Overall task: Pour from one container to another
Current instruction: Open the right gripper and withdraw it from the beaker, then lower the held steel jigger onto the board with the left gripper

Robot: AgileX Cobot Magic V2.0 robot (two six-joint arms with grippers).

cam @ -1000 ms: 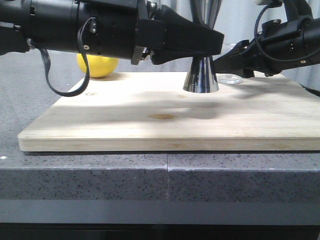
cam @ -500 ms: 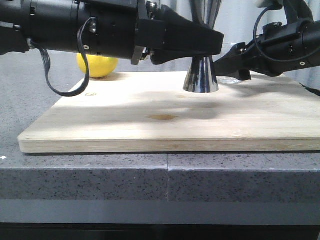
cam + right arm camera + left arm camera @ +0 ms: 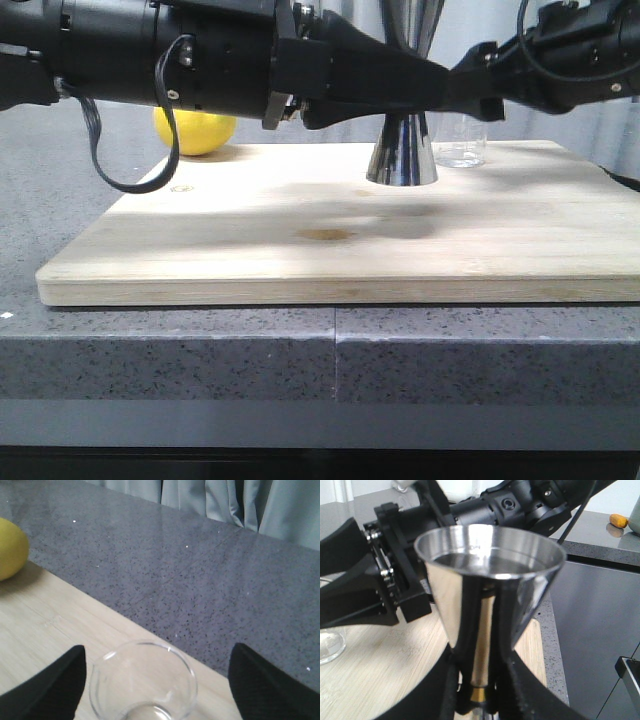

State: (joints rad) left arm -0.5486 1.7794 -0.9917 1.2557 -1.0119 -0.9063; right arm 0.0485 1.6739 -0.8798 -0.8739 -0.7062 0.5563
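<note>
Lemon (image 3: 195,133) at the board's far left corner. Left claw (image 3: 425,85) is closed around the waist of the steel jigger (image 3: 402,150), which is held upright above the wooden board (image 3: 340,235) — liquid visible in its upper cup. To its right the glass beaker (image 3: 460,152) rests on the board, between the spread fingers (image 3: 47,687) of the right claw (image 3: 157,690) — wide, not touching. Grey counter (image 3: 330,350) beneath.
</note>
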